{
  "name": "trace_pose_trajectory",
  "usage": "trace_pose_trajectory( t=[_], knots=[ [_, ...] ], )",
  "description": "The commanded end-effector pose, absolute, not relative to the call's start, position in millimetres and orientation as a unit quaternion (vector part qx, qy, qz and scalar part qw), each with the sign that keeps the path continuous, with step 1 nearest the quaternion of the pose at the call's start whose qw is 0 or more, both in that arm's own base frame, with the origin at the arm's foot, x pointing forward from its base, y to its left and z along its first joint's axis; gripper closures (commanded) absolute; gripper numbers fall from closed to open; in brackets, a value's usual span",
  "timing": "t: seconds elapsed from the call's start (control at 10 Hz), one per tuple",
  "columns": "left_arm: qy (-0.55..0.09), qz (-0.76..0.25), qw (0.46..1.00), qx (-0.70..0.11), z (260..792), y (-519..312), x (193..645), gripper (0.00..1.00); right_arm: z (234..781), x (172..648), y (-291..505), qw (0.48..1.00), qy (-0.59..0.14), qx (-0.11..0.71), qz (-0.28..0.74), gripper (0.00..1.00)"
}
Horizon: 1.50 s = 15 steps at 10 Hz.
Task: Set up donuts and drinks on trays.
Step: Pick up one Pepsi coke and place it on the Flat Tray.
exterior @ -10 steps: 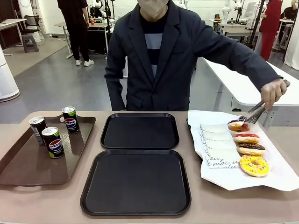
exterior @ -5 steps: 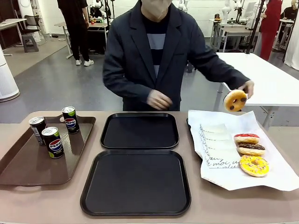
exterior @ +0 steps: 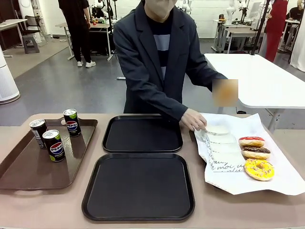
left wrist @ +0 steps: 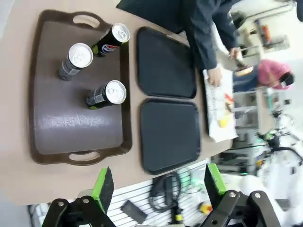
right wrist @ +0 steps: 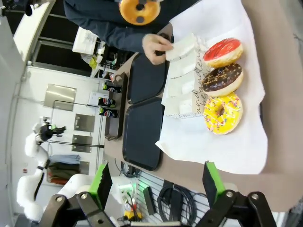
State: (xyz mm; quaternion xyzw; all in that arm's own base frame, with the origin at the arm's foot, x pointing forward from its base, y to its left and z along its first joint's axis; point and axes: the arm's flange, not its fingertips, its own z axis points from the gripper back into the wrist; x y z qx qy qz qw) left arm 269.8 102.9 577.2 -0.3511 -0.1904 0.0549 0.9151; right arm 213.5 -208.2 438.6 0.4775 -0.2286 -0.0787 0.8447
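Far tray (exterior: pixel 143 134) & near tray (exterior: pixel 138 187): plain black, slight sheen. Brown tray (exterior: pixel 33 171): dark brown, glossy. Cans (exterior: pixel 54 145): black w/ red-white-blue round logo, silver tops, green patch low down. Paper sheet (exterior: pixel 281 179): white. Boxes (exterior: pixel 224 155): white w/ black script print. Red-iced donut (exterior: pixel 251 141): red top, pale tan base. Choc donut (exterior: pixel 256 152): dark brown icing. Yellow donut (exterior: pixel 250 169): yellow w/ multicol. sprinkles. Held donut (right wrist: pixel 130 14): golden-orange, dark spots. Bench (exterior: pixel 238 210): tan. Jacket (exterior: pixel 143 62): dark grey-navy; top (exterior: pixel 163 43) striped dark/light grey. Left gripper (left wrist: pixel 158 182) & right gripper (right wrist: pixel 155 182): black, green pads.
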Motion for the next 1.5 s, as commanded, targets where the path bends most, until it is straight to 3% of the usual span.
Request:
trace_pose_trajectory(
  t=[0.0,0.4,0.9,1.0,1.1,1.4],
  knots=[
    [-0.19,0.03,0.956,-0.222,581,57,273,0.0,437,213,-209,0.842,-0.23,0.482,-0.077,0.0],
    [-0.168,-0.033,0.985,0.028,536,-55,323,0.0,437,213,-209,0.842,-0.23,0.482,-0.077,0.0],
    [-0.135,-0.022,0.99,0.035,467,-93,382,0.0,437,213,-209,0.842,-0.23,0.482,-0.077,0.0],
    [-0.127,-0.018,0.992,-0.001,466,-88,382,0.0,437,213,-209,0.842,-0.23,0.482,-0.077,0.0],
    [-0.137,-0.036,0.989,0.042,466,-93,367,0.0,437,213,-209,0.842,-0.23,0.482,-0.077,0.0],
    [-0.137,-0.036,0.989,0.042,466,-93,367,0.0,437,213,-209,0.842,-0.23,0.482,-0.077,0.0]
  ],
)
